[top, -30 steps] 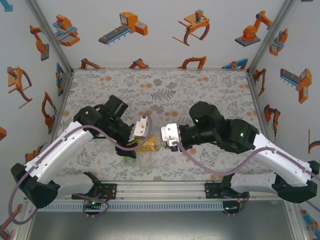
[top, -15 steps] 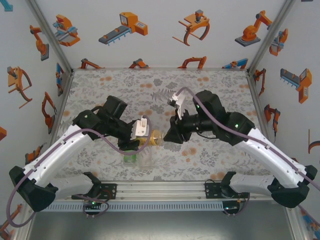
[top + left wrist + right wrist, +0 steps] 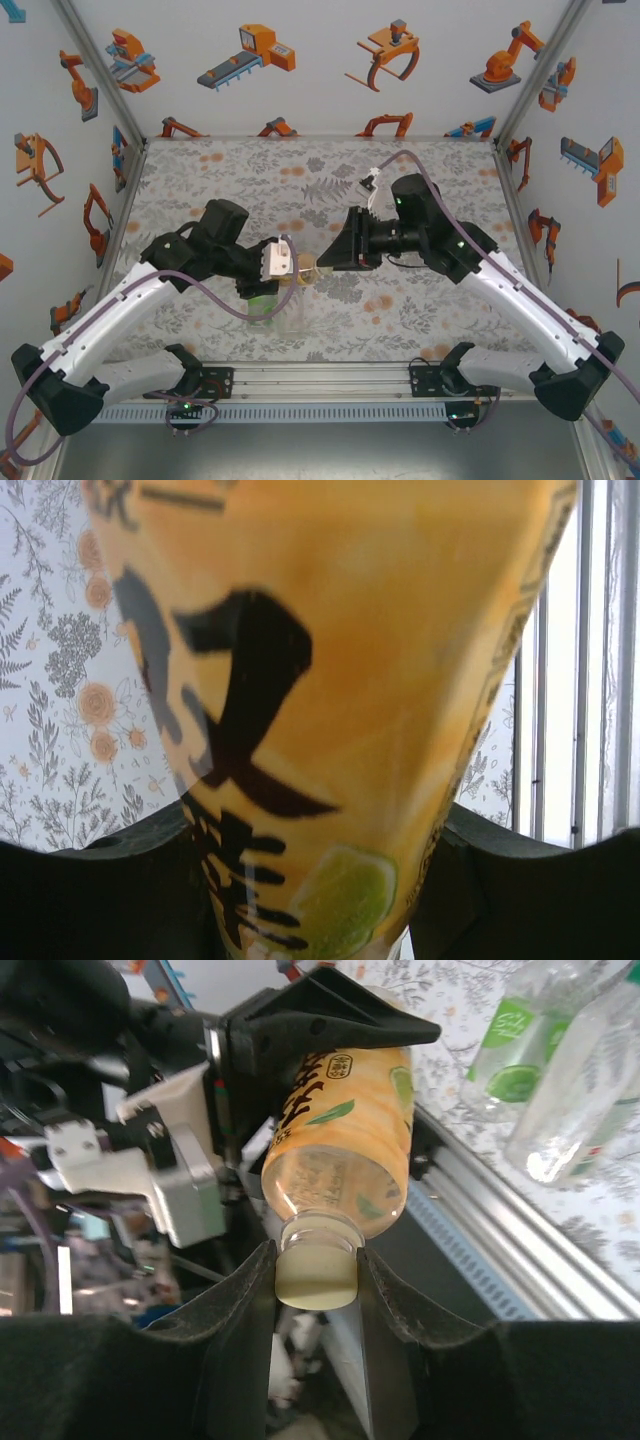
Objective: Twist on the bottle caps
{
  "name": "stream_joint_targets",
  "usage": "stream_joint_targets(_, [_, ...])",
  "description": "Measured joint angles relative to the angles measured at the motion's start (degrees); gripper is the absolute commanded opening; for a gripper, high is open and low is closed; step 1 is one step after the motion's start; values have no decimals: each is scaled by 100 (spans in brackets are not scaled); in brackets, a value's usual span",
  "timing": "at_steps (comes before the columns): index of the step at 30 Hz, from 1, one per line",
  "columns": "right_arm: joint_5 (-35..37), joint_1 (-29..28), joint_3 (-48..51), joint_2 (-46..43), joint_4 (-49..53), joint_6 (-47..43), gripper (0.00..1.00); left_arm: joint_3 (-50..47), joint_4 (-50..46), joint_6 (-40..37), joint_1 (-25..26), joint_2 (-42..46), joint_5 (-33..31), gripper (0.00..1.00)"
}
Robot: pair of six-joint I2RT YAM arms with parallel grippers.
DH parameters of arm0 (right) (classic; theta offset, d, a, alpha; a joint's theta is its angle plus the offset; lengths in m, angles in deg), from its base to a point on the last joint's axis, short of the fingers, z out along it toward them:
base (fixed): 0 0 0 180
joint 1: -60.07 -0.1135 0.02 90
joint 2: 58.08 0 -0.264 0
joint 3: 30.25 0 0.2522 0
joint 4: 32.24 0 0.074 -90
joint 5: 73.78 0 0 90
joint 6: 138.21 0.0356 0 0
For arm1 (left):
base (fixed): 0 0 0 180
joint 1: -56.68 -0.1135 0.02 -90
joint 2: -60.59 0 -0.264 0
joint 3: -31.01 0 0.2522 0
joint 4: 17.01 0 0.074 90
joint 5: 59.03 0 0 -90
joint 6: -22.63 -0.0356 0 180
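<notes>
The amber bottle [image 3: 345, 1130], with a yellow label and dark characters, is held on its side above the table, and my left gripper [image 3: 310, 900] is shut on its body [image 3: 330, 680]. A yellowish cap [image 3: 317, 1282] sits on the bottle's neck. My right gripper [image 3: 316, 1280] is shut on this cap, one finger on each side. From above, the left gripper [image 3: 283, 265] and right gripper [image 3: 328, 262] face each other with the amber bottle [image 3: 303, 268] between them. The green-tinted bottle [image 3: 262, 306] and the clear bottle [image 3: 296, 316] stand below the held one.
The green-tinted bottle [image 3: 510, 1050] and clear bottle [image 3: 590, 1090] stand close to the aluminium rail [image 3: 320, 380] at the table's near edge. Enclosure walls with robot pictures ring the patterned table [image 3: 300, 180] on three sides.
My right wrist has turned about the cap, its camera swinging from the top to the far side. Both grippers and the amber bottle have shifted slightly away from the near edge.
</notes>
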Motion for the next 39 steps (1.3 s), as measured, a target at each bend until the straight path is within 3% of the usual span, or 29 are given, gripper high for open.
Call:
stream_joint_targets(6, [-98,39,46,76,-144,992,0,-118,367,87,31,-42,-188,0])
stream_joint_targets(13, [17,37,-98,144,238,988,0,-232,754,168,74,-149,-267,0])
stream_joint_targets(19, [444,133,-568,168,1143,483,0,-345,1311,479,96,-173,-396,0])
stream_joint_targets(26, [1051,903,-573,114,2693,-551,0,-597,1624,833,-17,44,-555,0])
stream_joint_targets(31, [1777,1346,-476,612,3689,-1670,0,-704,1659,944,-31,245,-603,0])
stream_joint_targets(39, [2588,1915,555,1572,3718,-2721,0,-719,1731,1130,-52,503,-605,0])
